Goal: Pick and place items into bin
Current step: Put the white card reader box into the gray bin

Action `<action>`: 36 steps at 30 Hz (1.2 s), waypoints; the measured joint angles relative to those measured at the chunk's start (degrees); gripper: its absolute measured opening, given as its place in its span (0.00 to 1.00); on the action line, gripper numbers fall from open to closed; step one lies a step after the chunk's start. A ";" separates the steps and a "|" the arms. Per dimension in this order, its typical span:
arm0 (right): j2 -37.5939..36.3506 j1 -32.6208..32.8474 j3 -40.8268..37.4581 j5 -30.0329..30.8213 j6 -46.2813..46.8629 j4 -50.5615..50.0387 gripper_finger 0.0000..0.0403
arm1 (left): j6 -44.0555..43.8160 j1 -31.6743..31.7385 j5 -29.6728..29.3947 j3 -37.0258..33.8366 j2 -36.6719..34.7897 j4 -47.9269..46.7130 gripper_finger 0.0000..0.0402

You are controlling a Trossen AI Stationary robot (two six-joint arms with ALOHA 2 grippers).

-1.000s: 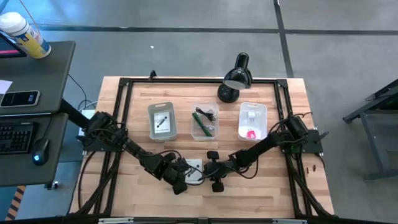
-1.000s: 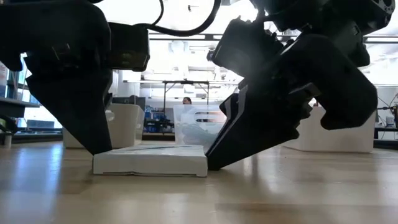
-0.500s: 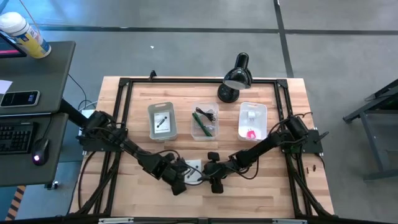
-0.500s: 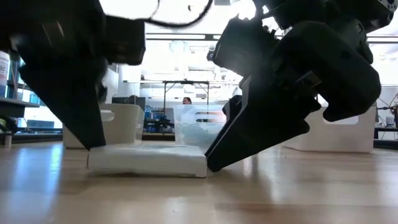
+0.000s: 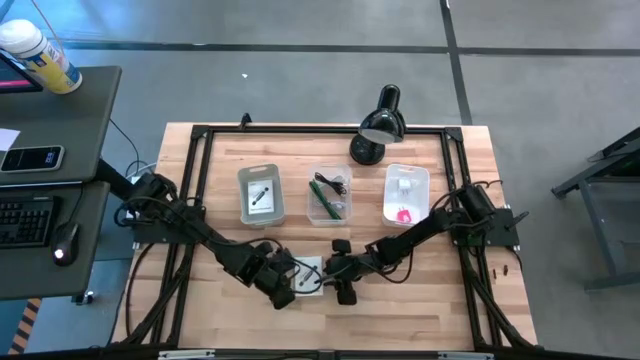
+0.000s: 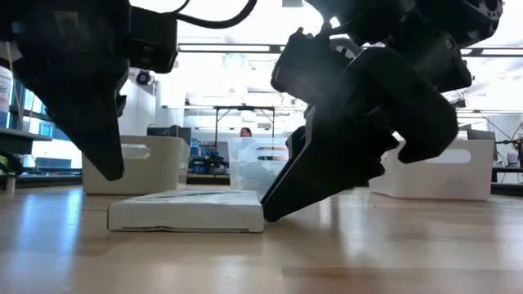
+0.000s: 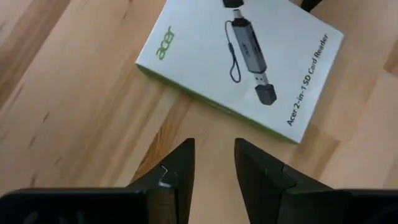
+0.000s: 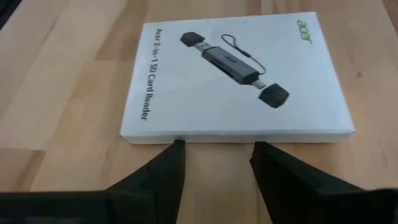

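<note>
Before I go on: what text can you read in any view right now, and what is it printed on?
"acer": green logo on the top face of the white box lying flat on the table.
"Acer 2-in-1 SD Card Reader": black print along one edge of the same box, beside the picture of the reader.
White bottle on the side desk: its label is too small to read.
Nothing else readable.
</note>
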 joint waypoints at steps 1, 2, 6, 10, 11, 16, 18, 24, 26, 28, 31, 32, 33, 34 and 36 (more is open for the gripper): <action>0.00 -0.11 0.00 0.06 0.11 -0.28 0.45 | -1.17 -0.01 -0.01 -0.06 0.00 0.01 0.25; -0.02 -0.14 0.00 0.20 0.08 -0.45 0.45 | -2.82 -0.02 -0.02 -0.25 0.00 0.11 0.25; -0.02 -0.10 -0.02 0.74 -0.15 -0.60 0.48 | -11.53 -0.02 0.08 -2.35 -0.02 1.84 0.25; -0.02 -0.09 -0.03 0.79 -0.36 -0.62 0.50 | -17.79 -0.13 1.94 -5.73 -0.02 8.49 0.25; -0.02 -0.08 -0.04 0.79 -0.35 -0.61 0.50 | -18.88 -0.17 1.91 -6.71 -0.02 10.83 0.25; -0.02 -0.06 -0.06 0.76 -0.91 -0.63 0.50 | -20.77 -0.17 0.64 -8.94 -0.02 17.10 0.25; -0.02 -0.06 -0.07 0.55 -1.22 -0.69 0.50 | -20.80 -0.17 0.58 -8.94 -0.04 17.10 0.25; -0.02 -0.06 -0.07 0.39 -1.35 -0.78 0.51 | -22.79 -0.17 0.40 -8.94 -0.07 17.07 0.25; -0.02 -0.06 -0.09 0.37 -1.36 -0.69 0.51 | -22.90 -0.17 0.46 -8.94 -0.07 17.20 0.25; -0.02 -0.06 -0.09 0.35 -1.37 -0.67 0.51 | -22.91 -0.19 0.63 -8.94 -0.10 17.20 0.25; -0.02 -0.06 -0.11 0.30 -1.34 -0.65 0.51 | -22.29 -0.42 1.65 -8.92 -0.45 16.89 0.25; -0.02 -0.06 -0.11 0.29 -1.33 -0.63 0.51 | -21.50 -0.42 2.60 -8.90 -0.44 16.72 0.25; -0.02 -0.04 -0.13 0.29 -1.33 -0.59 0.51 | -20.17 -0.42 3.60 -8.91 -0.44 16.23 0.25; -0.02 -0.03 -0.13 0.28 -1.34 -0.55 0.51 | -18.66 -0.42 4.21 -8.92 -0.44 16.03 0.25; -0.02 -0.03 -0.15 0.20 -1.37 -0.37 0.51 | -15.84 -0.43 4.84 -8.92 -0.44 16.04 0.25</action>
